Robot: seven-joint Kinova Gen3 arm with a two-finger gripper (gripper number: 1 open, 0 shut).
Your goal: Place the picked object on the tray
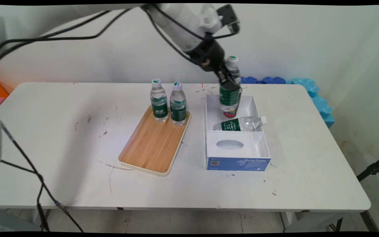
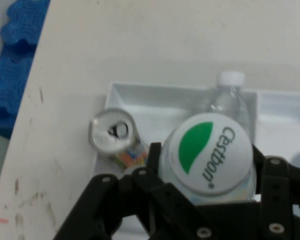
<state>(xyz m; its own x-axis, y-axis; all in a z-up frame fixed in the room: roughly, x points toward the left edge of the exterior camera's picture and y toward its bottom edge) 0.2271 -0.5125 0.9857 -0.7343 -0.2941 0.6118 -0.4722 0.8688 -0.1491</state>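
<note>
While the gripper (image 1: 230, 88) clamps its fingers around an upright water bottle (image 1: 230, 95), that bottle hangs over the white box's (image 1: 258, 108) far compartment. Beneath it in the box stand a can (image 2: 113, 134) and a lying bottle (image 1: 242, 124). Left of the box, a wooden tray (image 1: 153, 144) carries two standing bottles (image 1: 159, 100), its near half bare.

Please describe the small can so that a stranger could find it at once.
Look in the white box right of the wooden tray, in its far compartment. The can stands upright there, partly behind the bottle the gripper holds; it alone is metal.
</note>
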